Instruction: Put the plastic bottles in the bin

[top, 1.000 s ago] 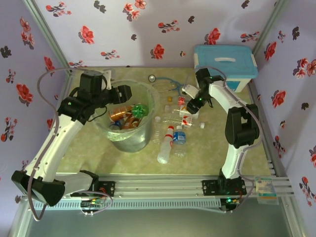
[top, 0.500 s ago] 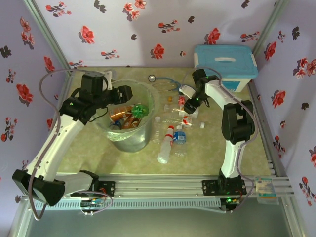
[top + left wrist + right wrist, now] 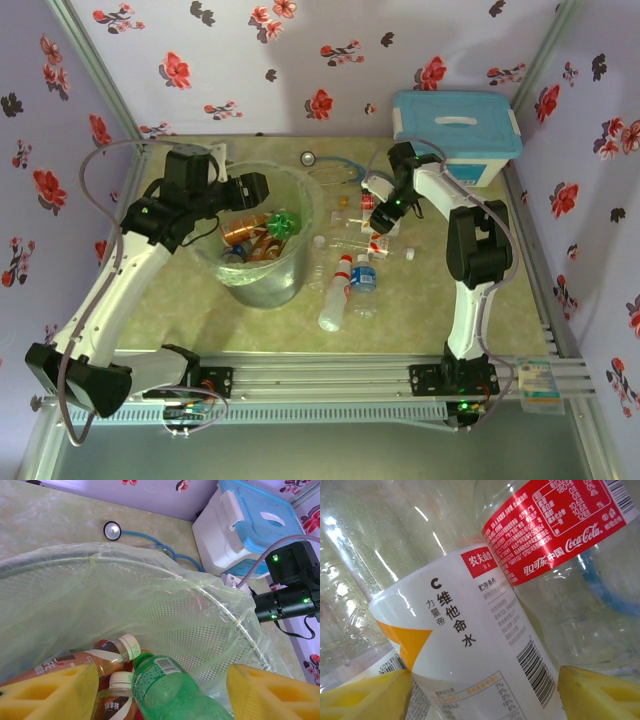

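The bin (image 3: 300, 182) stands left of centre, lined with a clear bag, and holds a green bottle (image 3: 285, 222) and amber-brown bottles (image 3: 240, 230). My left gripper (image 3: 252, 190) hangs over its rim, open. In the left wrist view the green bottle (image 3: 170, 690) lies below and between the yellow fingers (image 3: 55, 692) with gaps on both sides. Several plastic bottles (image 3: 340, 290) lie on the table right of the bin. My right gripper (image 3: 383, 207) is low among them, open, with a white-labelled bottle (image 3: 465, 645) between its fingers (image 3: 600, 695). A red-labelled clear bottle (image 3: 555, 525) lies just behind.
A white box with a light-blue lid (image 3: 455, 130) sits at the back right. A stethoscope (image 3: 310, 158) lies behind the bin. Flowered walls close in the table on three sides. The right arm (image 3: 290, 595) shows past the bin's rim.
The right gripper has shifted a little left and down among the table bottles, and its jaws have widened. The left arm has stayed over the bin.
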Robot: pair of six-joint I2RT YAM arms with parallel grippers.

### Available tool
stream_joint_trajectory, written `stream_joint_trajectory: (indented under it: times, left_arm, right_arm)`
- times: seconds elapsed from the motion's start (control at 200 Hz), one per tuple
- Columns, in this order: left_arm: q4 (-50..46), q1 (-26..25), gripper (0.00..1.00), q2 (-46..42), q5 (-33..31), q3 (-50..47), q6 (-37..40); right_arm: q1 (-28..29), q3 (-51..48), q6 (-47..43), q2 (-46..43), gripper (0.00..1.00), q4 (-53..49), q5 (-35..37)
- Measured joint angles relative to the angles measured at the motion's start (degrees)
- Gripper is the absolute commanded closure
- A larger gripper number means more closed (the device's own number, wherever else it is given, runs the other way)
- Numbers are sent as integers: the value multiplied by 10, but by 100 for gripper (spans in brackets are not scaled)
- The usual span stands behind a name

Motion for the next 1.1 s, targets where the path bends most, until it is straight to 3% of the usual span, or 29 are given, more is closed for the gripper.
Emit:
stream_joint_trajectory:
  times: [0.29, 0.85, 1.1]
  left_arm:
    - [1, 1, 31, 13, 0, 0, 3]
    - [3, 9, 31, 14, 0, 5, 7]
    - [4, 9, 31, 14, 0, 15, 7]
  right_arm:
    - [3, 1, 0, 9, 22, -16, -2]
    - [3, 10, 11, 10, 38, -19, -9]
    - [3, 9, 21, -39, 43, -8, -20]
